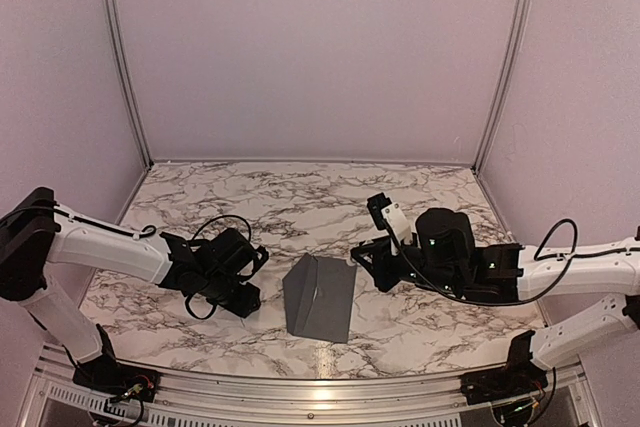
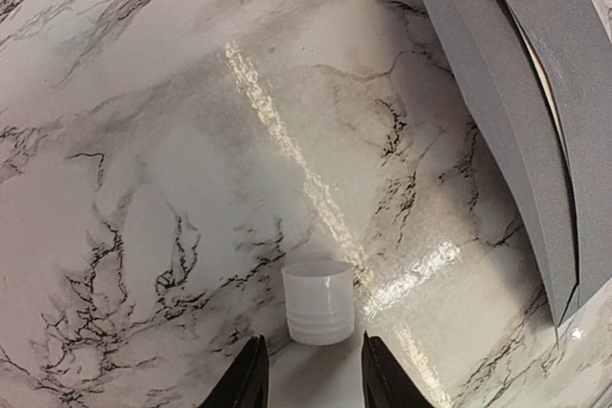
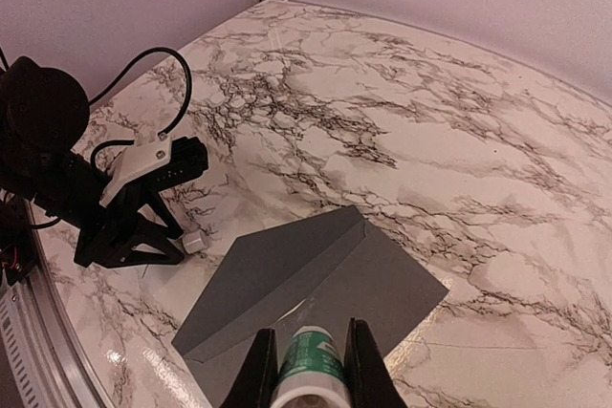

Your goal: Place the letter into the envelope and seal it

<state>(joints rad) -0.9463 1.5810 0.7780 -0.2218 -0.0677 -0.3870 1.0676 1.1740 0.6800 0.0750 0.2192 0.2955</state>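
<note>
The dark grey envelope (image 1: 320, 299) lies at the table's front centre with its flap (image 3: 277, 269) raised along the crease. A thin cream edge of the letter (image 2: 549, 93) shows between flap and body; the rest is hidden inside. My right gripper (image 3: 309, 362) is shut on a white-and-green tube (image 3: 313, 358), uncapped, hovering well above the envelope's near part. My left gripper (image 2: 311, 375) is open, low over the marble to the left of the envelope. A small white cap (image 2: 318, 301) stands just beyond its fingertips, not between them.
The marble table (image 1: 300, 197) is walled in by pale panels at the back and sides, with a metal rail along the front edge. In the right wrist view the left arm (image 3: 105, 207) and its cable sit left of the envelope.
</note>
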